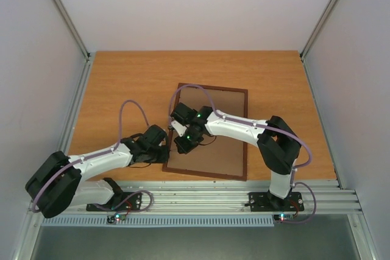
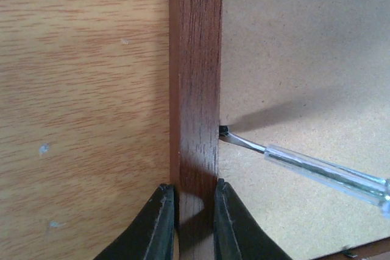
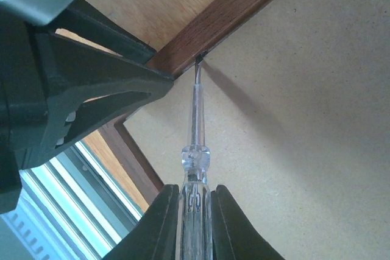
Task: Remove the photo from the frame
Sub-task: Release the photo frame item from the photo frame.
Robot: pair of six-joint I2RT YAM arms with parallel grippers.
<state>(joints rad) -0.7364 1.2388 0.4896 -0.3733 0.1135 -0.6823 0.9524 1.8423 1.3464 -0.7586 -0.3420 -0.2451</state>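
Both clamped down: left gripper (image 2: 192, 190) pinching the frame (image 2: 195, 59) side, right gripper (image 3: 194, 192) holding a screwdriver (image 3: 195, 120) tip-first against it.

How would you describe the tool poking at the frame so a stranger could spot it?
On the orange-brown wooden table lies a thin dark reddish-brown wooden picture frame, brown hardboard back up. At its left rail, the right arm's end effector grips a slim screwdriver. It alone is see-through: clear plastic handle, thin metal shaft.
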